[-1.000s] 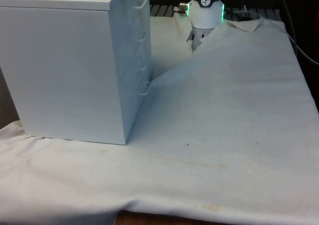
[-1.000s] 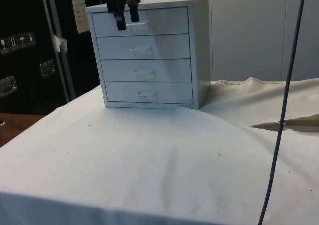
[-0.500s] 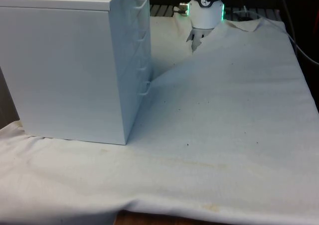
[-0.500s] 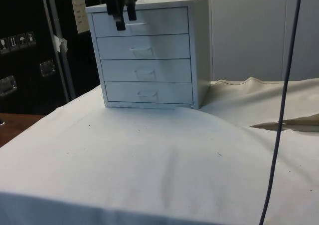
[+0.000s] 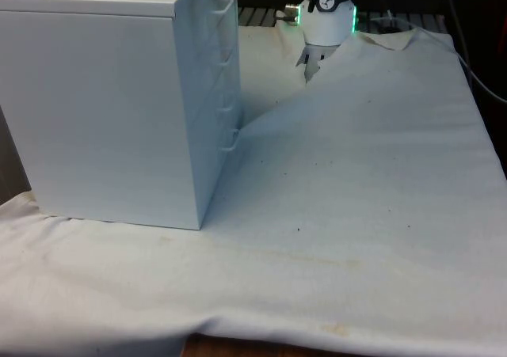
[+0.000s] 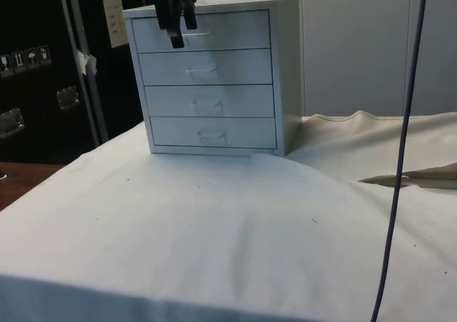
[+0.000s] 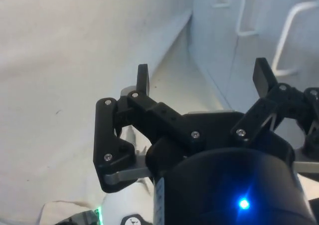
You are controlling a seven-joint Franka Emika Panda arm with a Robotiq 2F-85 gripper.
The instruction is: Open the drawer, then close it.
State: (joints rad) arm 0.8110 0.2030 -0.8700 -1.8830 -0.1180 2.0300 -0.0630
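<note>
Since a second ago the gripper (image 6: pixel 178 31) has barely shifted, hanging spread before the top drawer (image 6: pixel 203 31) of the chest (image 6: pixel 214 76) at the worktop's (image 6: pixel 214 229) far end. All drawers look shut; opening and closing both appear left.

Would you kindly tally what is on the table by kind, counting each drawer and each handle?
Chest of drawers: 1
Drawers: 4
Drawer handles: 4
White cloth: 1
Claw: 1, open, in front of the top drawer
Total: 11
</note>
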